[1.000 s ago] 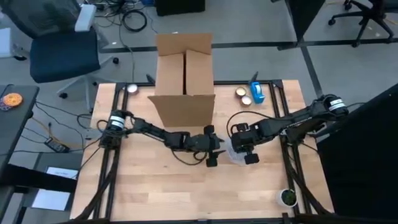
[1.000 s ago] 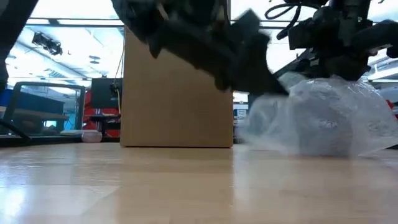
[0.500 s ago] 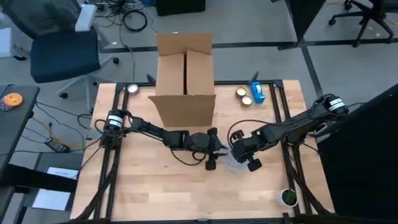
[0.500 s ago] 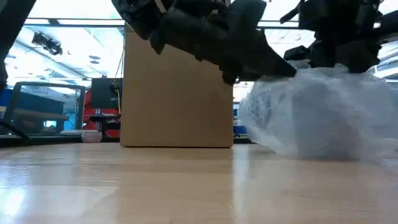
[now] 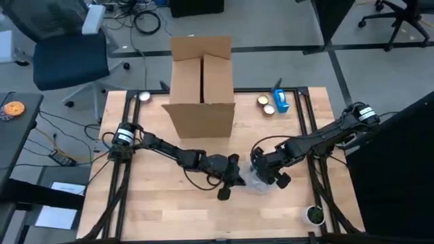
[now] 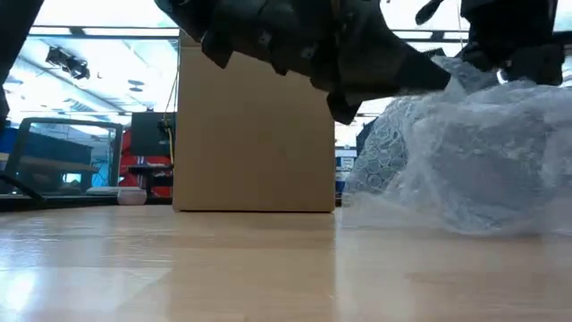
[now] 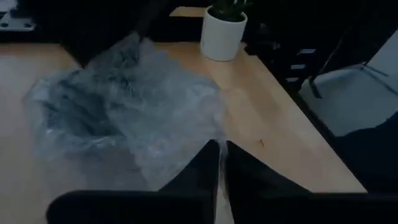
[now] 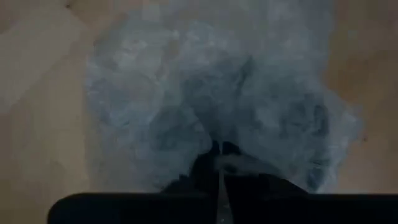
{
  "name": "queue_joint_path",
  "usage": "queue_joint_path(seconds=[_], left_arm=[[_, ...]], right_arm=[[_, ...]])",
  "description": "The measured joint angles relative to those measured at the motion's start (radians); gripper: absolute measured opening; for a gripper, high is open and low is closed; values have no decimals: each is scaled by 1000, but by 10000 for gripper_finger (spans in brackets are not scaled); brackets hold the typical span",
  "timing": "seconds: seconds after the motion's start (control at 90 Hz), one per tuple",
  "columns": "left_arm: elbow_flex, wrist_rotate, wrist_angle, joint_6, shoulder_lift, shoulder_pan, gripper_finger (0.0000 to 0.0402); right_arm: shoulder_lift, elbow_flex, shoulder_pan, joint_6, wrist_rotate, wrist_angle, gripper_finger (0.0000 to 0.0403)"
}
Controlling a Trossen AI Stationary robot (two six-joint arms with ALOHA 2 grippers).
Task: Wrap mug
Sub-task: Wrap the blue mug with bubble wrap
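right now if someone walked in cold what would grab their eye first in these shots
The crumpled bubble wrap bundle near the table's middle, with the left gripper and right gripper both pinched shut on it from either side. Next, the tall open cardboard box standing at the table's far edge behind them. A small potted plant sits alone at the near right corner.

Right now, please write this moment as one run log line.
step: wrapping mug | left gripper: shut on bubble wrap | right gripper: shut on bubble wrap | mug: hidden
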Motion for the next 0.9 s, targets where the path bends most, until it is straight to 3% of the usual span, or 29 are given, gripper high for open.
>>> queue_joint_path(seconds=[0.356, 0.533, 0.756, 0.9], left_arm=[[0, -104, 3, -10, 0, 1, 1], [0, -105, 16, -16, 0, 1, 0], [0, -103, 102, -44, 0, 14, 0], [32, -32, 112, -76, 0, 46, 0]], right_arm=[[0, 174, 50, 89, 7, -179, 0], [0, 270, 72, 99, 67, -261, 0], [-2, 349, 99, 97, 90, -199, 0], [0, 342, 99, 109, 90, -194, 0]])
